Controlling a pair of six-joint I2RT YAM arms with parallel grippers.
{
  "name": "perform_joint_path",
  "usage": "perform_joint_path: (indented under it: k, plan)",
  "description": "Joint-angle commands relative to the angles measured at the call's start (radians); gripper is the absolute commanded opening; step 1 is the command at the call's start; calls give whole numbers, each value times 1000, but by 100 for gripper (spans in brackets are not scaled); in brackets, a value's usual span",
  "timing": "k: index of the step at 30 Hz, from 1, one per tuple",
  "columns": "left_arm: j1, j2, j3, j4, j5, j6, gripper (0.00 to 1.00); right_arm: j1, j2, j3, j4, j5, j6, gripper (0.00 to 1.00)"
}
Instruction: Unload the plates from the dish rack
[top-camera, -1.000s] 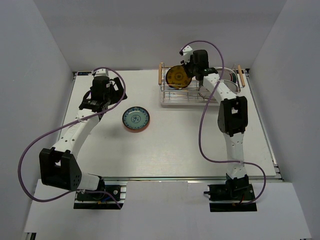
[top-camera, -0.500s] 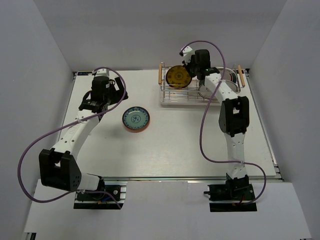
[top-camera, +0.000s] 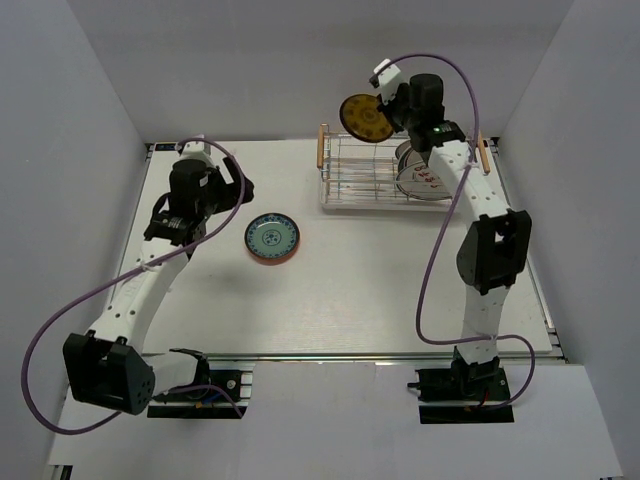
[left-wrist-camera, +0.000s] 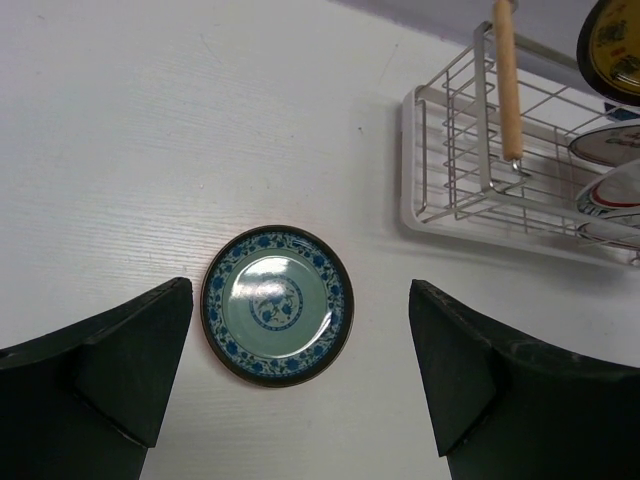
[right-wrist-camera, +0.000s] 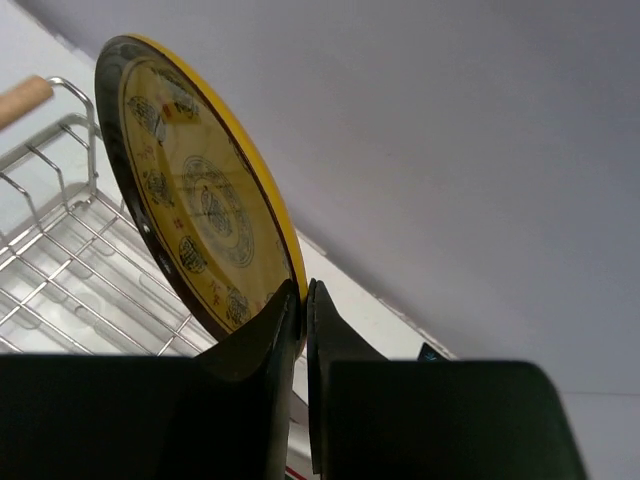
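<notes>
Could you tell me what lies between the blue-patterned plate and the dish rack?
Only bare table separates the plate from the dish rack, in the top external view.

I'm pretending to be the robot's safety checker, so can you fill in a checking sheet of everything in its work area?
Surface: white table, flat, no spills seen.
Job's things: dish rack at the far side; white plates with red markings stand in its right end; yellow plate is held on edge above its left end; blue-patterned plate lies flat on the table.
Clutter: nothing seen.
Grippers: right gripper is shut on the yellow plate's rim; left gripper is open and empty, above the blue-patterned plate.
Cables: purple cables loop beside both arms and are not caught on anything.
Surroundings: white walls on three sides.
</notes>
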Motion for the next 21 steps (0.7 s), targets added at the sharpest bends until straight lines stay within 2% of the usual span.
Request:
perform_joint_path:
  k: [1,4,5,9,11,13,16,21]
  plan:
    - [-4,-65,-14,11,29,-9,98,-5,-126,-30,58,-36,15,0]
    - [-4,-99,-22,16,58,-12,98,-3,-209,-75,29,-50,63,0]
    - [-4,-103,-24,17,107,-14,98,0,-235,-110,23,-50,83,0]
    - [-4,-140,-53,52,202,-20,98,1,-385,-217,-35,-94,260,0]
    - [-4,-148,-68,68,239,-22,98,0,-449,-266,-90,-131,421,0]
    - [-4,-152,-91,103,313,-25,98,0,-494,-355,-123,-237,574,0]
    - [-4,-134,-111,146,422,-37,98,3,-569,-508,-62,-396,749,0]
    - [-16,-79,-145,241,551,-68,98,20,-583,-650,-6,-601,911,0]
